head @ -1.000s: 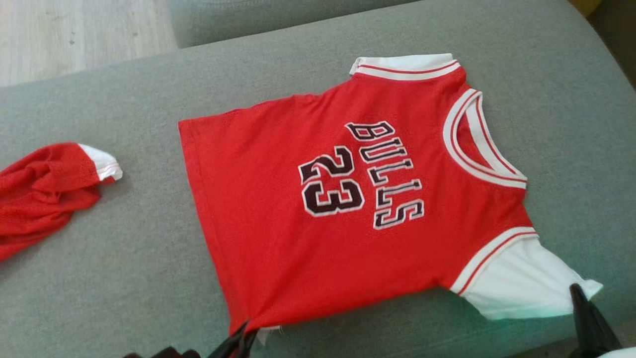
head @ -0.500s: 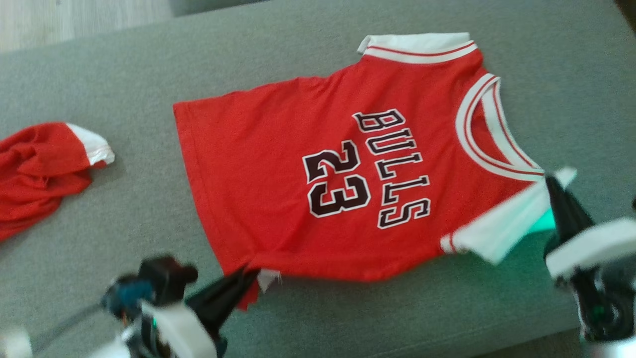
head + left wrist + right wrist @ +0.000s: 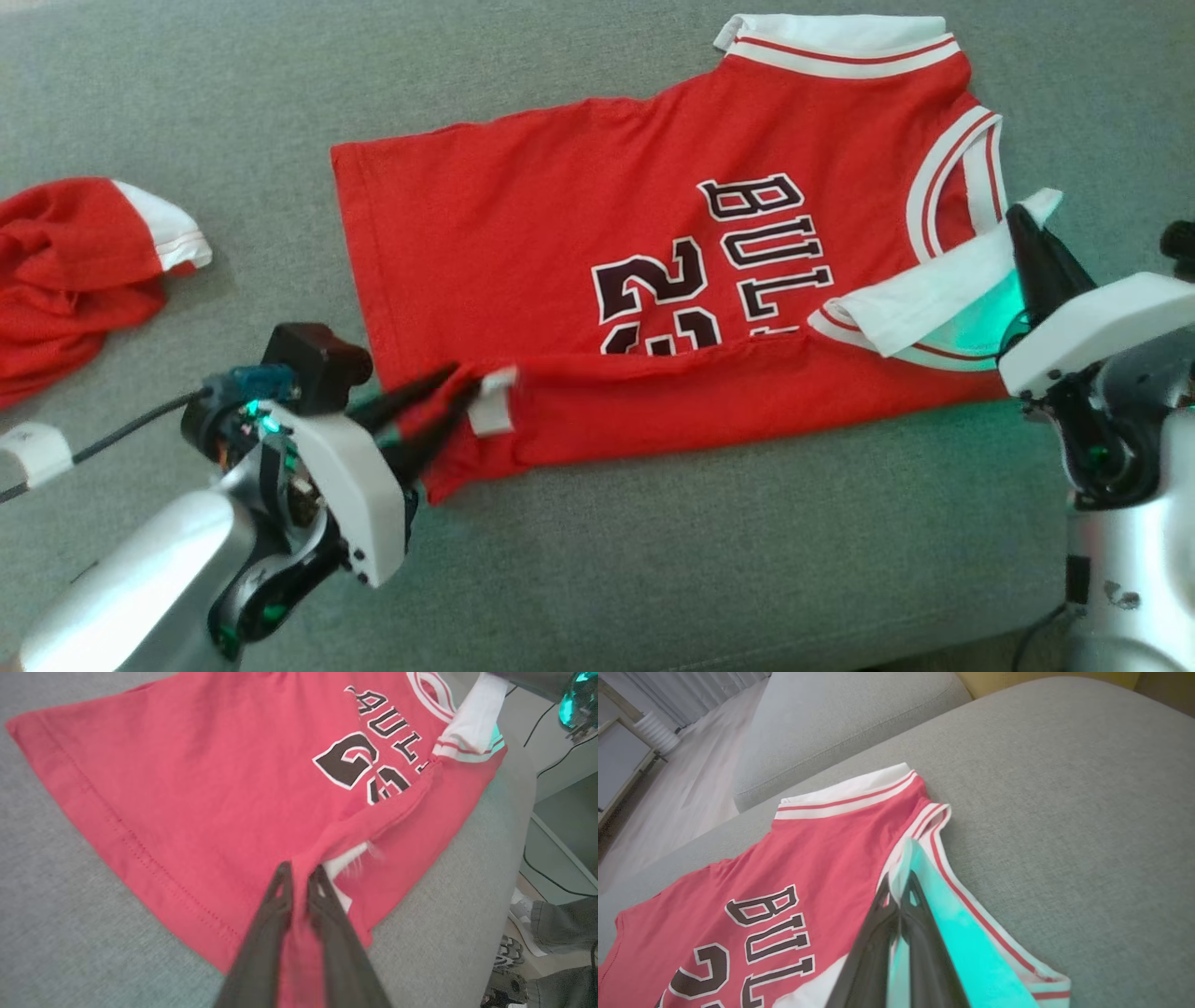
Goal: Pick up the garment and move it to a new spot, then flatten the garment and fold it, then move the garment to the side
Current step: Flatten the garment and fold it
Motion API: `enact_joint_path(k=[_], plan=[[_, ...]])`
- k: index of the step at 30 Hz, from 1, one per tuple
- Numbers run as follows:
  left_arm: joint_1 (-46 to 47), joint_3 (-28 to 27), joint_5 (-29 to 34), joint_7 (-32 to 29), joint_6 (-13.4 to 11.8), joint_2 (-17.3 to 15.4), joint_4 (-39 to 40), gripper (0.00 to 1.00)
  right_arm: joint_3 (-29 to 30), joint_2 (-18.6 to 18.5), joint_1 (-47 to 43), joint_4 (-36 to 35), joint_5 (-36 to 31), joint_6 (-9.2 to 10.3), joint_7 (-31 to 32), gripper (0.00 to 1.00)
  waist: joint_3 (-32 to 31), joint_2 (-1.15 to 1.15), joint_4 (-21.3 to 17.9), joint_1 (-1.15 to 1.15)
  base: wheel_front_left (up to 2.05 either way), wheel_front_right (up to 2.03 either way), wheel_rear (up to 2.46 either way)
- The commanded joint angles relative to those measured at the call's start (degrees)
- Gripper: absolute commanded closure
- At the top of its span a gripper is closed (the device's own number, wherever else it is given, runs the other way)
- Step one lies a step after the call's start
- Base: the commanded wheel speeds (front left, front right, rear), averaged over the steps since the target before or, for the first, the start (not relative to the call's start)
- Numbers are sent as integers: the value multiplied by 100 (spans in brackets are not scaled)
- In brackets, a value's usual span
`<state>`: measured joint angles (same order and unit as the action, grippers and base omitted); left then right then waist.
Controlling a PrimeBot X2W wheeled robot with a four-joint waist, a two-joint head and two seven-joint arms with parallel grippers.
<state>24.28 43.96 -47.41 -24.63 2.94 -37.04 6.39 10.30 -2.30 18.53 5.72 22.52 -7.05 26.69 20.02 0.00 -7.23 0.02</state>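
Head view gives you a grey sofa cushion; right wrist view adds pale wood floor beyond it. On the cushion lies the red jersey, near edge folded over. Your left gripper has its fingers opening around the hem corner, and your right gripper has its fingers clamped on the white sleeve.

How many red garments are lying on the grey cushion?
2. The jersey printed BULLS 23 lies in the middle, held by the right gripper. A crumpled red garment lies at the far left, partly cut off.
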Motion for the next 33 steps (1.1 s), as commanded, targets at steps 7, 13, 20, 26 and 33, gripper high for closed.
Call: enact_joint_path(k=[7,13,20,26,33], plan=[[-470,-672,-217,379,-476,-471,568,0,-376,-417,-402,-699,-396,-44,-379,0,-7,0,-137,-2,0,0,0],[-1145,-837,-315,833,-899,-464,1085,0,-462,-935,-977,-803,-645,-44,-150,0,117,0,-88,-2,0,0,0],[-1075,-561,-215,957,-849,-29,939,0,-462,-1096,-920,-416,-735,-44,122,0,252,0,9,-2,0,0,0],[-1011,-418,-217,960,-734,128,843,0,-582,-1199,-958,-238,-627,-44,213,0,238,0,48,-2,0,0,0],[-1000,-400,-39,932,-845,13,665,0,-633,-1289,-997,-210,-612,-44,236,0,227,0,-10,-2,0,0,0]])
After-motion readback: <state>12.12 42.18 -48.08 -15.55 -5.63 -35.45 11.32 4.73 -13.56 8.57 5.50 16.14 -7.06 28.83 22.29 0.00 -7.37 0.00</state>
